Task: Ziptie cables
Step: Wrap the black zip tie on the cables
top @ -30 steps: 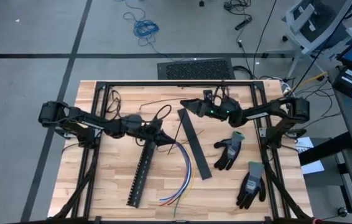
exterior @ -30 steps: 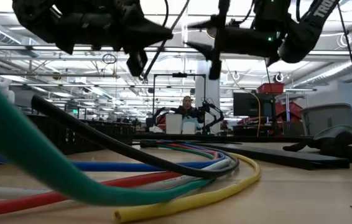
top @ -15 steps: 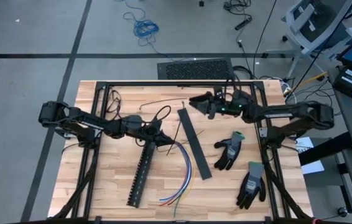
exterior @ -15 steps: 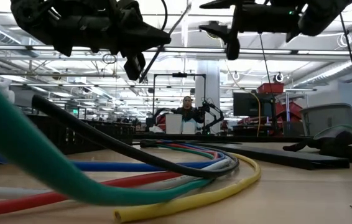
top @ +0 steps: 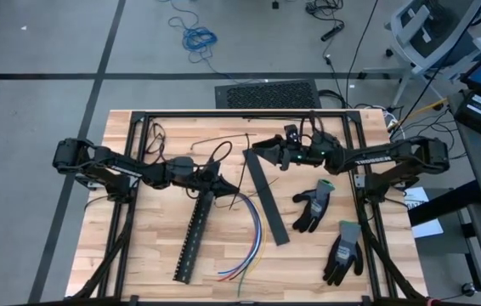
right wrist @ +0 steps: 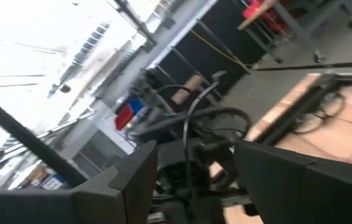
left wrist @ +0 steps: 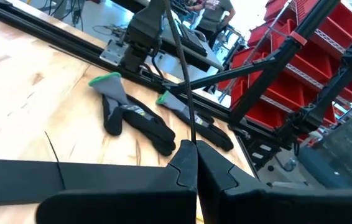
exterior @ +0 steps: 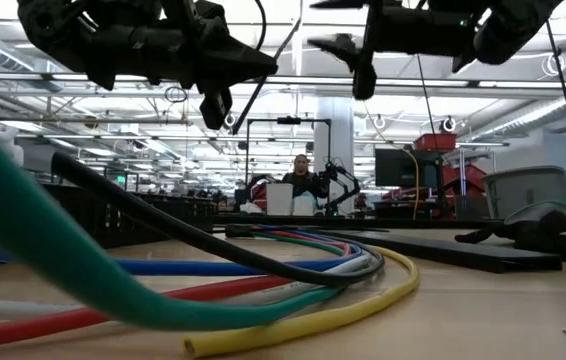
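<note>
The cables (top: 253, 238), a loose bundle of multicoloured wires, lie curved on the wooden table beside a black slotted strip (top: 192, 240); they fill the foreground of the low view (exterior: 293, 262). My left gripper (top: 221, 185) hovers above the slotted strip's far end, shut on a thin black zip tie (top: 223, 155) that loops up from it. My right gripper (top: 262, 153) hangs open in the air to the right of that loop, above the far end of a flat black strip (top: 266, 197), with nothing between its fingers (right wrist: 132, 180). My left gripper pinches the zip tie's lower part (left wrist: 191, 138) between its two shut fingers. The fingers lie about level, pointing toward the table's right. The tie (left wrist: 181, 68) rises from the fingers and curves over, clear of the table.
Two grey-and-black gloves (top: 313, 206) (top: 342, 251) lie at the right of the table. Thin dark strands (top: 223, 138) lie near the far edge. A black frame (top: 240, 114) rims the table. Beyond it stand a person (exterior: 301, 175) and workbenches.
My right gripper has risen and tipped up toward level; it drew a little to the right, then came back left toward the zip tie's loop. My left gripper has held the tie where it was.
</note>
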`<state>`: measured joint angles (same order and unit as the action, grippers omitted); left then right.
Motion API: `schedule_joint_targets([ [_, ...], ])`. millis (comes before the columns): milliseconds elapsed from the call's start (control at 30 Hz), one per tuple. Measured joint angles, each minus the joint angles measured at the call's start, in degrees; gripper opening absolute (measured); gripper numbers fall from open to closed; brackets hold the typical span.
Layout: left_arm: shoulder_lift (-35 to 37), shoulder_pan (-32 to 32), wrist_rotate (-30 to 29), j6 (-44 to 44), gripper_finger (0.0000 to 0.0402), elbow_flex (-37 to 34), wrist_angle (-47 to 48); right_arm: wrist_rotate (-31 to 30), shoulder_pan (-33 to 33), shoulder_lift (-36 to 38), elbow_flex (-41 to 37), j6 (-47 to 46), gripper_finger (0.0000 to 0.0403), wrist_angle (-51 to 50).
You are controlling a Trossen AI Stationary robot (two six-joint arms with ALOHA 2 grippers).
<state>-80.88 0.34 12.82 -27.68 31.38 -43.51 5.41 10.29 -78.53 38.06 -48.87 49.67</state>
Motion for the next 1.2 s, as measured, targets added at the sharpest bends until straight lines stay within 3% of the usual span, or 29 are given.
schedule_joint_targets([
  [233,0.0,0.01,-1.3,-0.5,0.0,0.0,-0.19,0.07,0.25,-3.99,0.03,-3.69,0.0206,9.24],
  [633,0.0,-0.87,-1.86,-0.55,0.0,0.02,0.26,2.62,0.57,-7.41,8.22,-0.74,0.0205,6.65],
  [900,1.09,-1.14,-1.84,-0.59,0.0,0.02,0.41,6.31,1.24,-6.19,8.63,0.47,0.0191,0.4],
  [1200,4.3,-1.25,-1.58,-0.57,0.0,0.07,4.02,7.19,1.89,-5.88,8.64,1.11,0.0188,0.43],
])
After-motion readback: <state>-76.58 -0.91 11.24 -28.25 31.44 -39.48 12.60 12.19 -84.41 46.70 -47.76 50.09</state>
